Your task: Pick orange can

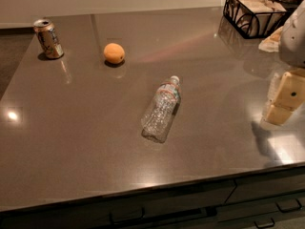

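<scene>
**A:** In the camera view, where does the orange can [48, 38] sit?

**B:** Upright at the far left corner of the grey-brown surface [86, 142], silver top up, close to the left edge.

**A:** What is nearest to it?

**B:** A round orange fruit [114, 53], just to its right and apart from it. Nearer the middle lies a clear plastic bottle [161, 109] on its side, with its cap end pointing away toward the far right.

**A:** And the hand [285, 101]?

**B:** At the right edge of the view, cream-coloured, hanging over the right side of the surface. Its dark shadow falls just below it. It is well apart from the can, with the bottle and the fruit lying between the two.

**A:** Released or clenched?

**B:** The hand is open. The can, the fruit and the bottle all rest on the surface, away from it.

**A:** Anything else?

**B:** A black wire basket [255, 13] stands at the far right corner with pale things inside. Dark drawer fronts with handles [127, 217] run under the near edge.
</scene>
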Controlling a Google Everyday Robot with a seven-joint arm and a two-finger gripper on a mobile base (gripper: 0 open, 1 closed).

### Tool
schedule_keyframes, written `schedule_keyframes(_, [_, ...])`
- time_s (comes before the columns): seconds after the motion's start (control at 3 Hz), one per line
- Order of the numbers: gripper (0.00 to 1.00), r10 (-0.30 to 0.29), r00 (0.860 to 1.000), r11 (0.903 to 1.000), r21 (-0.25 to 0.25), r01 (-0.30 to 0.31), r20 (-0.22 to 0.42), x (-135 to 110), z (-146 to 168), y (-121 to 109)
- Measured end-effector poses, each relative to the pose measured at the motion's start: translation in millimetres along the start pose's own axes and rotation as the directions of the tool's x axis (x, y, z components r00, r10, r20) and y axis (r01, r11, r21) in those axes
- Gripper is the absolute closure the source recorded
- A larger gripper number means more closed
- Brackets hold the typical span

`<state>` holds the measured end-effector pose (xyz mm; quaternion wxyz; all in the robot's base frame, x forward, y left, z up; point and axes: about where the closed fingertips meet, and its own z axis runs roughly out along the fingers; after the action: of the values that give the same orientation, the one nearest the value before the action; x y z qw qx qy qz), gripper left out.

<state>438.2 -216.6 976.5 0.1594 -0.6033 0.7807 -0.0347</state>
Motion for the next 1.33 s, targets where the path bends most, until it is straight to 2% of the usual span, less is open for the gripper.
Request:
schedule_keyframes(0.33, [0.00,0.000,1.000,1.0000,0.000,0.000,0.004,-2,-1,-1])
schedule_keyframes(0.67, [0.00,-0.008,0.998,0.9998,0.017,0.007,0.057,-28,6,-16])
schedule_keyframes(1.0, [0.00,-0.019,0.989,0.9991,0.040,0.013,0.148,-79,18,-38])
schedule_keyframes(1.33, [0.00,-0.042,0.976,0.9980,0.055,0.031,0.212,-134,35,-56])
